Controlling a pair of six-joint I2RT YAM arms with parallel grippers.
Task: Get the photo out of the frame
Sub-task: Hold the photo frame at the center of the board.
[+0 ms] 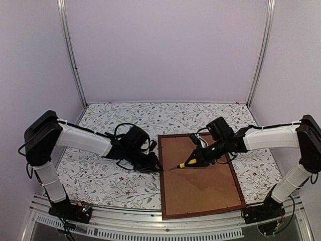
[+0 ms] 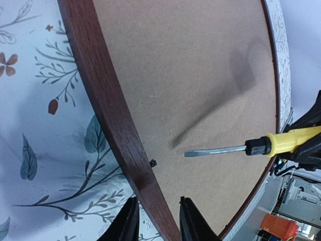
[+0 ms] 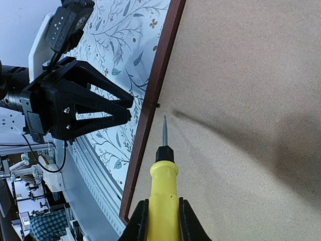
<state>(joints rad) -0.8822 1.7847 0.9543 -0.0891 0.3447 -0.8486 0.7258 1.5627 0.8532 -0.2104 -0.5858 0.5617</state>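
On your floral table (image 1: 110, 120), the frame (image 1: 161, 191) lies face down right of centre, brown backing board (image 1: 200, 186) up, photo hidden. Your left gripper (image 3: 131, 108) straddles its left rail, fingers apart; contact unclear. Your right gripper (image 3: 161, 216) clamps a yellow screwdriver (image 3: 163, 183), tip near a small black tab (image 2: 153, 162).

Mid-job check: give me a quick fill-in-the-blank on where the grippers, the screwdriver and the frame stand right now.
1. The right gripper is shut on a screwdriver with a ___ handle.
2. The frame lies with its plain ___ backing board facing up.
3. The left gripper straddles the frame's rail near a small black tab, which the screwdriver's ___ points at.
Missing words: yellow; brown; tip.
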